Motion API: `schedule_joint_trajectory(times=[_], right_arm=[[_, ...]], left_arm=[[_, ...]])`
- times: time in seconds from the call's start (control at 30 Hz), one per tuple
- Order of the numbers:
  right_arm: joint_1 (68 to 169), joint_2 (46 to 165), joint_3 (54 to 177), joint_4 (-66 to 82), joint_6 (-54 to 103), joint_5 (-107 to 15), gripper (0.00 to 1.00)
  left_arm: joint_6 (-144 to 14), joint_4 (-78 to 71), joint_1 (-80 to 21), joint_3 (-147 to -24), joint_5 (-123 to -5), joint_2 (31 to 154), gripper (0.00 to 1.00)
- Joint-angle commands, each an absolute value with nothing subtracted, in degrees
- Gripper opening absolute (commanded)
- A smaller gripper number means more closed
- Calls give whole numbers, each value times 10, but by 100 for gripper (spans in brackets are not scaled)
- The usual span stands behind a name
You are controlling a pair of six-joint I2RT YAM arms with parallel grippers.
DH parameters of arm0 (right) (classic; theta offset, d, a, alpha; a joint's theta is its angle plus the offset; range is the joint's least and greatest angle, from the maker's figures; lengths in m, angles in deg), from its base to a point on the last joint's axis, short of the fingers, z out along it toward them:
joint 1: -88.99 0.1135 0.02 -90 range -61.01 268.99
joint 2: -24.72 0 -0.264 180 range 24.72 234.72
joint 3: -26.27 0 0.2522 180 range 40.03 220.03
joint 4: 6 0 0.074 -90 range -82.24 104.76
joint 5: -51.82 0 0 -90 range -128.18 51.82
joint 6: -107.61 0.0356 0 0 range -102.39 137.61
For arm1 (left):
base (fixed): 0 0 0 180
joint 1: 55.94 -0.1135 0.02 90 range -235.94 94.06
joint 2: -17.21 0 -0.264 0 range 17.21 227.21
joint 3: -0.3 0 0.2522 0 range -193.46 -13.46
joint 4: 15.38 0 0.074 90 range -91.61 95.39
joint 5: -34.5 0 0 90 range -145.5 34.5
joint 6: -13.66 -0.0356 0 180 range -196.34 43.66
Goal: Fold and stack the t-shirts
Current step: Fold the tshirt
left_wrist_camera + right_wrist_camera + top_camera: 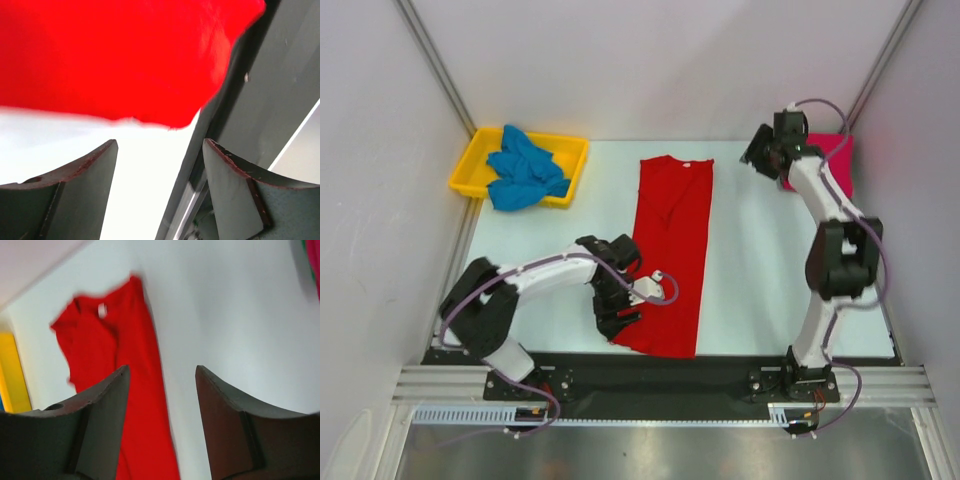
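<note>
Left gripper (620,300) stands with its jaws apart and nothing between them, low over the near left corner of the red t-shirt (675,240); in the left wrist view the two dark fingers (95,170) frame bare pale table, and the shirt's blurred hem lies just past their tips, not pinched. Right gripper (760,150) is spread wide too and holds nothing, raised at the far right of the table, and its own camera looks down between its fingertips at the red shirt's collar end from well apart. The red t-shirt lies flat in the middle of the table as a long narrow strip, sides folded in, the V of the neckline at the far end and the hem at the near end, where it reaches the black base strip (720,370) that carries both arms. A blue t-shirt (525,170) sits crumpled in a heap inside the yellow plastic tray (470,180) at the far left corner, well apart from the red one. A magenta-pink t-shirt (835,150) lies at the far right corner, partly hidden behind the right arm, so its shape cannot be told. All of this rests on a pale table (750,280) closed in by plain light walls (650,60).
</note>
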State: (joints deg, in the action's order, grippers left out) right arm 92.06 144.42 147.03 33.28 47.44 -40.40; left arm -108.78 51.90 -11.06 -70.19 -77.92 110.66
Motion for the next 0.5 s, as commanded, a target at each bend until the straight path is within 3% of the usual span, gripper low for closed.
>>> schedule_joint_trajectory(times=[0.0, 0.17, 0.33, 0.4, 0.47], right_arm=[[959, 1259, 1296, 378, 456, -362, 61], [1053, 1030, 1009, 419, 521, -355, 59], [1211, 898, 851, 453, 673, -367, 56], [1305, 855, 789, 441, 719, -374, 55], [1364, 832, 754, 396, 775, -368, 53]], left_arm=[[-1131, 574, -115, -713, -751, 1016, 75], [-1154, 571, -116, -673, -751, 921, 73], [-1250, 470, -106, -573, -747, 734, 72], [-1364, 459, -105, -525, -768, 670, 75], [-1428, 410, -102, -472, -795, 592, 85]])
